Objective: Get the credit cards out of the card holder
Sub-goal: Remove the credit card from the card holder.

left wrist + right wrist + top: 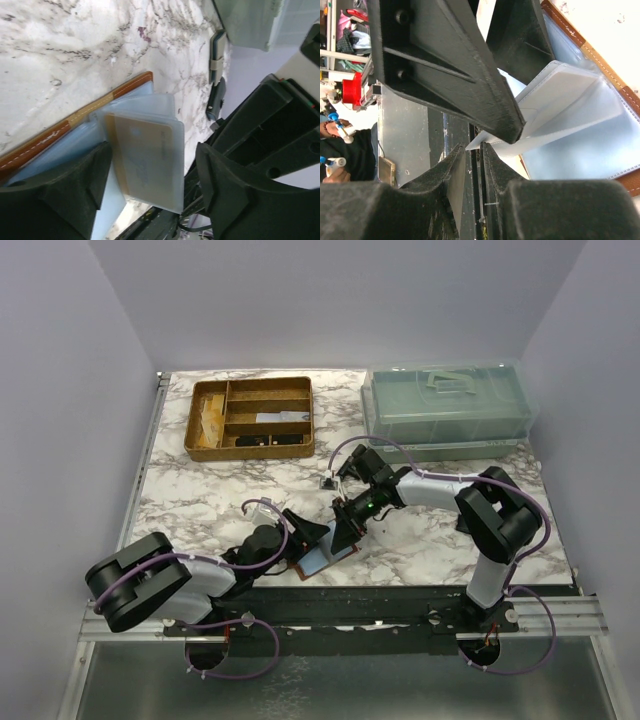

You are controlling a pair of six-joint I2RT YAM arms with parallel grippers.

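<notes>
The reddish-brown card holder [322,562] lies open at the table's front edge, its leather rim [125,90] and clear inner sleeves showing. A tan credit card [145,155] sits inside a raised sleeve. My left gripper [303,538] [152,172] is open, one finger on each side of that sleeve, not touching it. My right gripper [346,530] [473,150] is almost closed, and a corner of a clear sleeve [560,95] runs in between its tips. The left gripper's black finger [445,65] fills the top of the right wrist view. No light blue card shows on its own.
A gold-brown divided tray [250,418] stands at the back left. A clear lidded plastic box [445,410] stands at the back right. A small dark item [327,481] lies behind the grippers. The metal frame rail [340,612] runs just below the holder.
</notes>
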